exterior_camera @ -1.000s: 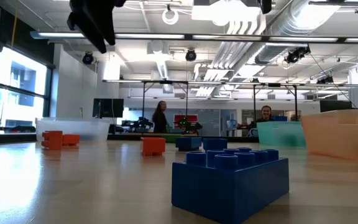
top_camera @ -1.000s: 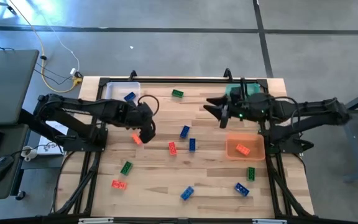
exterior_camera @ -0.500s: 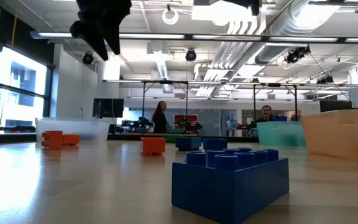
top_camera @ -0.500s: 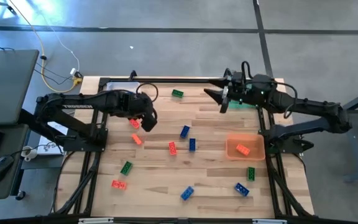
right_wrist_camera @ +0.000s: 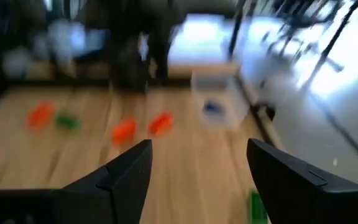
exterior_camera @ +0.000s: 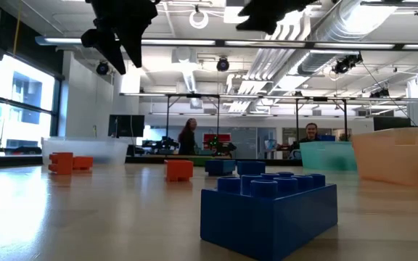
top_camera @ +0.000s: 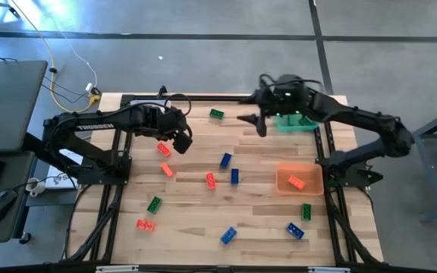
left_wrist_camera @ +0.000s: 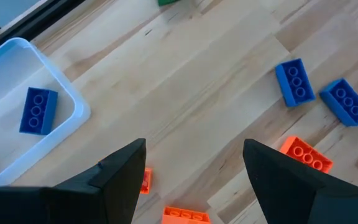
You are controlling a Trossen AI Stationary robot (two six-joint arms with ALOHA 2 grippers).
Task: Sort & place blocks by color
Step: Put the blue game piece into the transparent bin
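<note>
Blocks lie scattered on the wooden table (top_camera: 264, 220): a green one (top_camera: 216, 114) at the far side, orange ones (top_camera: 164, 150) (top_camera: 210, 180), blue ones (top_camera: 225, 160) (top_camera: 234, 176), and more toward the near edge. One blue block (left_wrist_camera: 39, 111) lies in the clear bin (left_wrist_camera: 73, 99), and an orange block (top_camera: 297, 182) lies in the orange bin (top_camera: 313, 176). My left gripper (top_camera: 182, 144) (left_wrist_camera: 194, 186) hangs open above the orange blocks at centre-left and holds nothing. My right gripper (top_camera: 250, 123) (right_wrist_camera: 197, 180) hovers open and empty, left of the green bin (top_camera: 298, 123).
A green block (top_camera: 154, 204), an orange one (top_camera: 144, 224) and blue ones (top_camera: 228, 236) (top_camera: 295, 230) lie near the front edge. A large-looking blue block (exterior_camera: 267, 210) sits close to the low camera. People stand in the room beyond the table.
My left gripper has drifted toward the table's far edge, still open. My right gripper has swung from beside the green bin toward the far edge and then toward the table's left, rolling as it went. No block has moved.
</note>
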